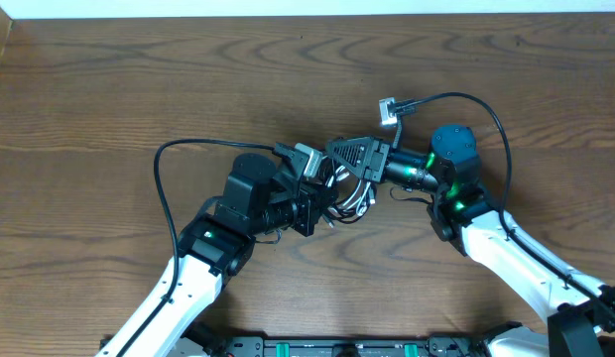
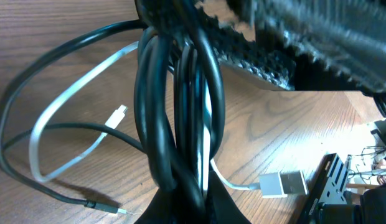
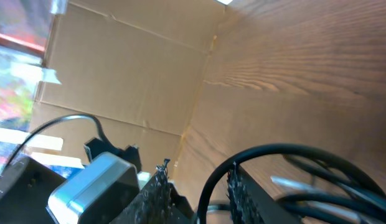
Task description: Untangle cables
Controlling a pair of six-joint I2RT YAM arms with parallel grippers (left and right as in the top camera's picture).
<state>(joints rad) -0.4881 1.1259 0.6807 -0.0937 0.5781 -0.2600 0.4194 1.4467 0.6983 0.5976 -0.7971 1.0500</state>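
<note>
— Where are the cables (image 2: 180,118)?
— Bunched in my clamped left end effector (image 1: 309,201). My right end effector (image 3: 198,190), beside it, straddles one black loop (image 3: 274,149), narrowly apart.
— Advice?
— Anchor left; draw right slowly away.

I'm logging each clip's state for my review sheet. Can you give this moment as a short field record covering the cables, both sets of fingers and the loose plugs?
surface: wooden table
cables: black cables twisted into an upright bundle, white cable threaded through
left gripper: fingers shut on the black cables
right gripper: fingers partly apart around a black loop; grip unclear
loose ends: white USB plug, small pale plug and black plug, all hanging above the table
status: tangled
</note>
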